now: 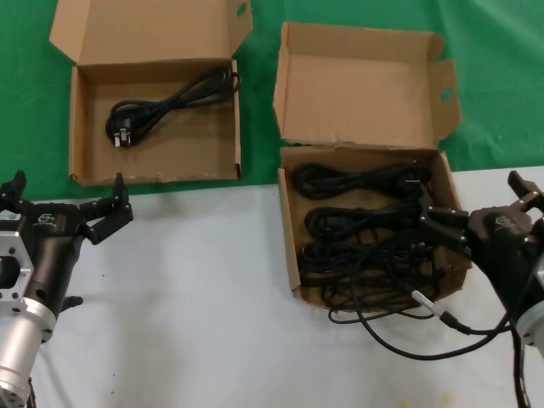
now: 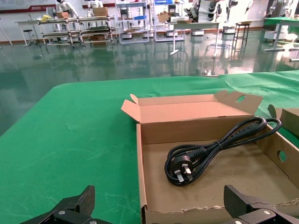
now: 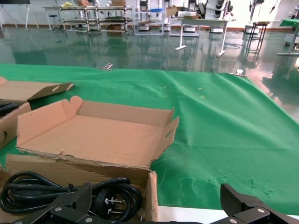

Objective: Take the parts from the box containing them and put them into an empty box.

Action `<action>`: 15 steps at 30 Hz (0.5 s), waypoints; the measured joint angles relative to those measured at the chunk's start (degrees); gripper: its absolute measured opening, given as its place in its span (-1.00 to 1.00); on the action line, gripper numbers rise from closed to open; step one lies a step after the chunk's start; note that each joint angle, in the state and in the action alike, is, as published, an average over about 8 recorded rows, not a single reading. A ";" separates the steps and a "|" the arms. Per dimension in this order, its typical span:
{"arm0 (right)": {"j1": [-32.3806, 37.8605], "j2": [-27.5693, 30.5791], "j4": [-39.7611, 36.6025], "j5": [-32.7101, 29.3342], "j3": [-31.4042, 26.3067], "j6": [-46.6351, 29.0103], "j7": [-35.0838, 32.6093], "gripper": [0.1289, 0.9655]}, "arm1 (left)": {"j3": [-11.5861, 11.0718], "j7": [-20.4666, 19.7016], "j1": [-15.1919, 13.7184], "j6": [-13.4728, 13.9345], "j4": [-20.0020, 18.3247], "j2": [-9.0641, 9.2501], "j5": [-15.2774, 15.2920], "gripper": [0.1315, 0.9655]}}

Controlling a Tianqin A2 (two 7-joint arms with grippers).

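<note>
The right gripper (image 1: 466, 214) hangs open over the near right corner of the full box (image 1: 291, 246), its cables (image 1: 357, 234) lying just below and to its left. The left gripper (image 1: 68, 202) waits open just before the other box (image 1: 155, 178), where one cable (image 1: 166, 106) lies beyond it.

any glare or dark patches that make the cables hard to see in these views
Head view: the black cables in the right box merge into one dark mass; the single cable in the left box stands out clearly. Left wrist view: that cable is sharp, and the glossy floor behind reflects light. Right wrist view: similar floor glare, plug still readable.
</note>
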 joint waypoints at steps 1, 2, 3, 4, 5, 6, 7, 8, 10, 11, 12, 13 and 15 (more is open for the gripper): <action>0.00 0.00 0.00 0.00 0.00 0.00 0.00 1.00 | 0.00 0.00 0.00 0.00 0.00 0.00 0.00 1.00; 0.00 0.00 0.00 0.00 0.00 0.00 0.00 1.00 | 0.00 0.00 0.00 0.00 0.00 0.00 0.00 1.00; 0.00 0.00 0.00 0.00 0.00 0.00 0.00 1.00 | 0.00 0.00 0.00 0.00 0.00 0.00 0.00 1.00; 0.00 0.00 0.00 0.00 0.00 0.00 0.00 1.00 | 0.00 0.00 0.00 0.00 0.00 0.00 0.00 1.00; 0.00 0.00 0.00 0.00 0.00 0.00 0.00 1.00 | 0.00 0.00 0.00 0.00 0.00 0.00 0.00 1.00; 0.00 0.00 0.00 0.00 0.00 0.00 0.00 1.00 | 0.00 0.00 0.00 0.00 0.00 0.00 0.00 1.00; 0.00 0.00 0.00 0.00 0.00 0.00 0.00 1.00 | 0.00 0.00 0.00 0.00 0.00 0.00 0.00 1.00; 0.00 0.00 0.00 0.00 0.00 0.00 0.00 1.00 | 0.00 0.00 0.00 0.00 0.00 0.00 0.00 1.00; 0.00 0.00 0.00 0.00 0.00 0.00 0.00 1.00 | 0.00 0.00 0.00 0.00 0.00 0.00 0.00 1.00; 0.00 0.00 0.00 0.00 0.00 0.00 0.00 1.00 | 0.00 0.00 0.00 0.00 0.00 0.00 0.00 1.00; 0.00 0.00 0.00 0.00 0.00 0.00 0.00 1.00 | 0.00 0.00 0.00 0.00 0.00 0.00 0.00 1.00; 0.00 0.00 0.00 0.00 0.00 0.00 0.00 1.00 | 0.00 0.00 0.00 0.00 0.00 0.00 0.00 1.00; 0.00 0.00 0.00 0.00 0.00 0.00 0.00 1.00 | 0.00 0.00 0.00 0.00 0.00 0.00 0.00 1.00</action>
